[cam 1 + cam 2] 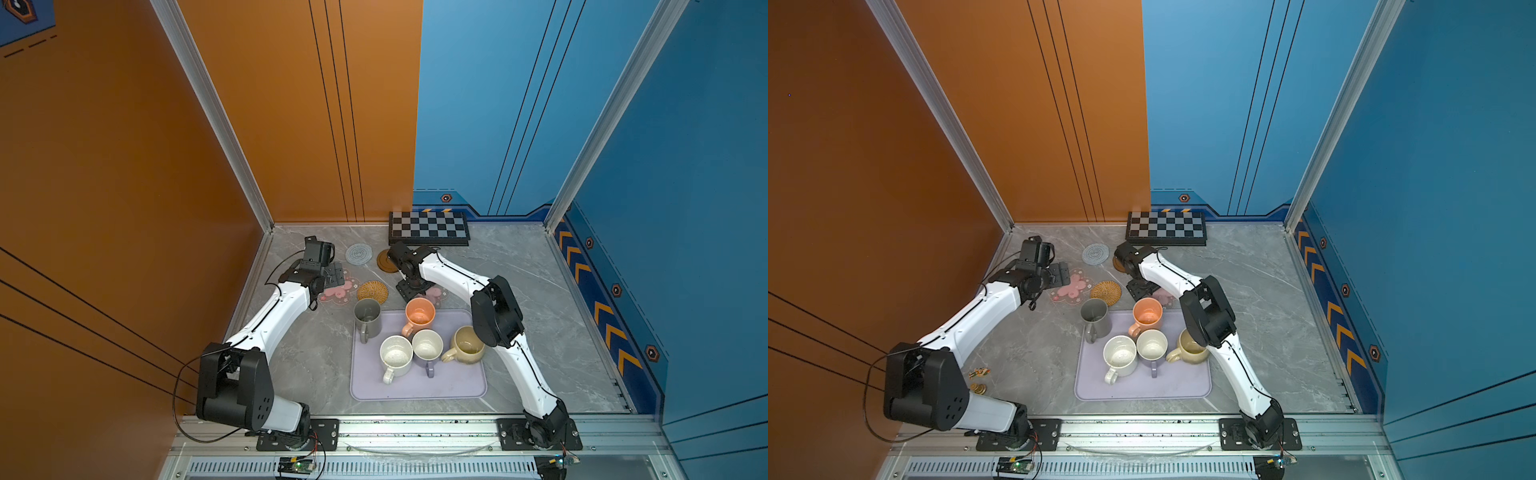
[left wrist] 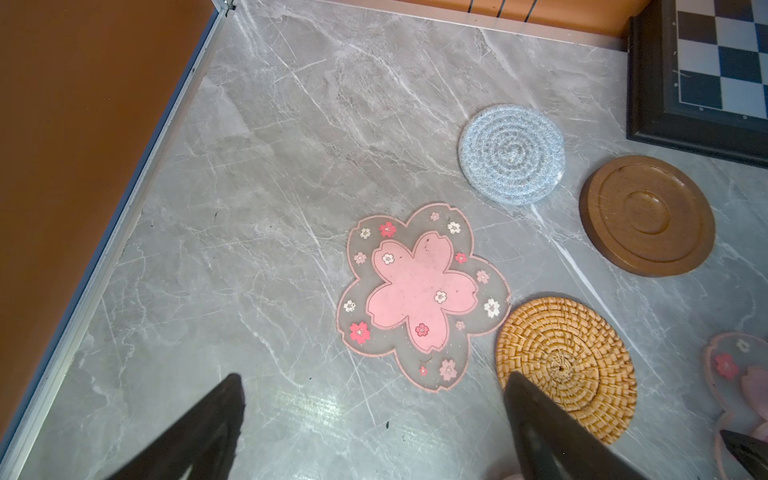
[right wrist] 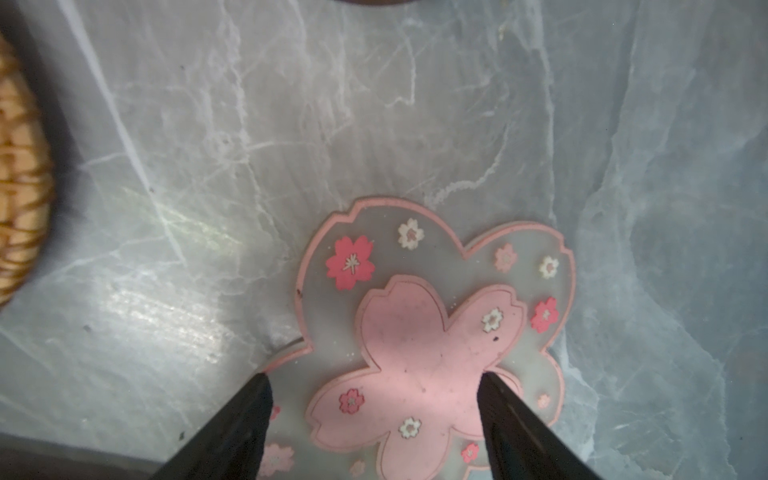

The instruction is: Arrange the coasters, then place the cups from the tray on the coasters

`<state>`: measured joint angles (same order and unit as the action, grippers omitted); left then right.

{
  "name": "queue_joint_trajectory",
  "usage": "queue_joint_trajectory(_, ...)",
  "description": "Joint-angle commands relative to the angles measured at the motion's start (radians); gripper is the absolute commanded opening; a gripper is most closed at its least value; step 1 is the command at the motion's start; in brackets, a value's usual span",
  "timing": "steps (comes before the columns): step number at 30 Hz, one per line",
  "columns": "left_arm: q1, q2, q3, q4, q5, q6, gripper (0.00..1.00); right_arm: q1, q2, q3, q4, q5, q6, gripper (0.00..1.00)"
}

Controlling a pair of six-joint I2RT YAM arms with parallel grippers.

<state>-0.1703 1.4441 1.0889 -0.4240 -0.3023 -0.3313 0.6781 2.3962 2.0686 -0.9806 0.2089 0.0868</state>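
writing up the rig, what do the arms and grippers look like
The left arm and right arm have white link shells, bulky black joint housings and a thin black cable along each shell. A loose black cable loops by the left base. The left gripper and right gripper end in tapered black fingers.

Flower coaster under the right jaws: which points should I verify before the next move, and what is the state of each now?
1. Opening of the right jaws: ok, open, tips over the flower coaster.
2. Contact of these jaws with it: cannot tell.
3. Gap to the rattan coaster: ok, they lie apart.
4. Clearance of the right jaws from the orange cup: cannot tell, they overlap in both top views.
5. State of the left jaws: ok, open and empty above the table.
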Motion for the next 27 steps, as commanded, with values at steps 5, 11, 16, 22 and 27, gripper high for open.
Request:
queue_joint_trajectory(5, 0.000, -0.029, 0.035, -0.049, -0.020, -0.009, 0.98, -0.058, -0.034, -0.137, 0.007, 0.058, 0.012, 0.79)
queue_joint_trajectory(11, -0.003, -0.034, 0.061, -0.073, -0.039, 0.002, 0.98, -0.093, -0.065, -0.194, 0.038, 0.063, 0.006, 0.79)
queue_joint_trajectory(16, -0.010, -0.040, 0.075, -0.076, -0.032, -0.003, 0.98, -0.118, -0.086, -0.232, 0.065, 0.065, 0.002, 0.79)
queue_joint_trajectory(22, -0.022, -0.036, 0.103, -0.099, -0.041, -0.005, 0.98, -0.162, -0.115, -0.287, 0.099, 0.050, 0.017, 0.79)
queue_joint_trajectory(27, -0.039, -0.042, 0.116, -0.110, -0.052, -0.007, 0.98, -0.192, -0.150, -0.345, 0.121, 0.055, 0.010, 0.79)
